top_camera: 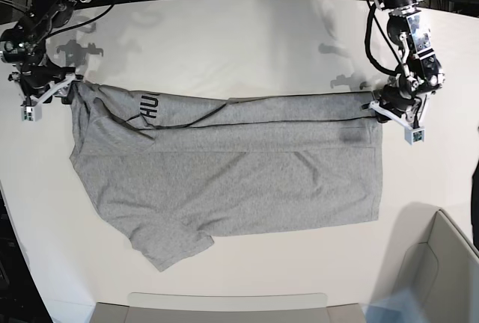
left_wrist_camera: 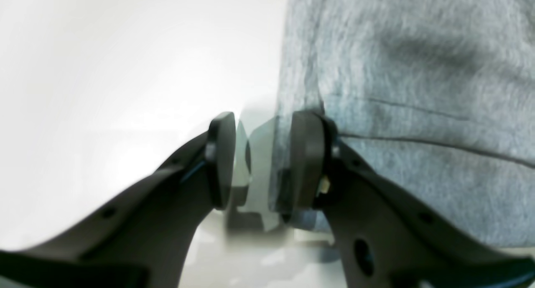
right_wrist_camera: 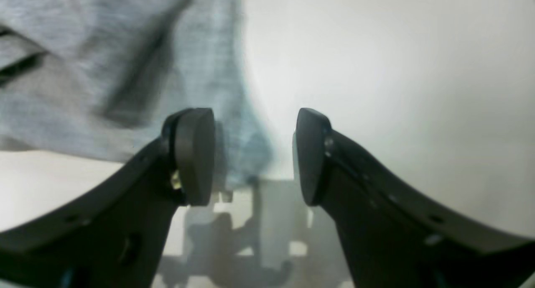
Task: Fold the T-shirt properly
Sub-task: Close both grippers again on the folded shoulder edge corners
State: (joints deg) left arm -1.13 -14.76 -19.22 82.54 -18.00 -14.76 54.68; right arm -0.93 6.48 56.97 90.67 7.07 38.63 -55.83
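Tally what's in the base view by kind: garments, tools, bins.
T-shirt, grey, half-folded on the white table: 1
Tools: 2, the left tool and the right tool, each at a far corner of the shirt
Grey bin at the near corner: 1
Total: 4

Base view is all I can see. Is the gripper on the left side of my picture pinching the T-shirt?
Observer: No. That is the right gripper. Its wrist camera shows the jaws wide apart, with the edge of the T-shirt loose between them.
Operator: What about the other one?
Observer: The left gripper is open too. The shirt's edge lies against one jaw only, and the white table shows through the gap.
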